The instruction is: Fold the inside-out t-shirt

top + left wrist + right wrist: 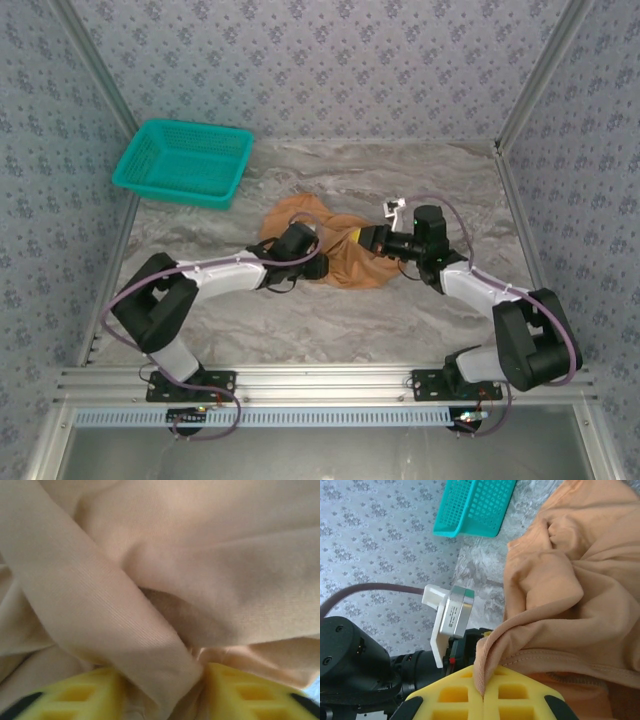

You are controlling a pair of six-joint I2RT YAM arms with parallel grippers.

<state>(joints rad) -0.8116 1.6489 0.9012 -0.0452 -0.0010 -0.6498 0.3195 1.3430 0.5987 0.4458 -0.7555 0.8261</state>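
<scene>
Inside-out t-shirt (345,250) bunched at the middle of the table (300,330).
Your right gripper (483,692) is closed tight, pinching a hemmed edge of the cloth between its yellow fingers (455,695). Your left gripper (162,692) has its jaws partly apart with a thick fold filling the gap; you cannot tell whether it is clamped.

No legible text or markings

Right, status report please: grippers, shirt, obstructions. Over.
Right gripper shut on t-shirt fold. Left gripper astride cloth, grip unclear. Bunched, not yet folded. Basket far left, clear.
</scene>
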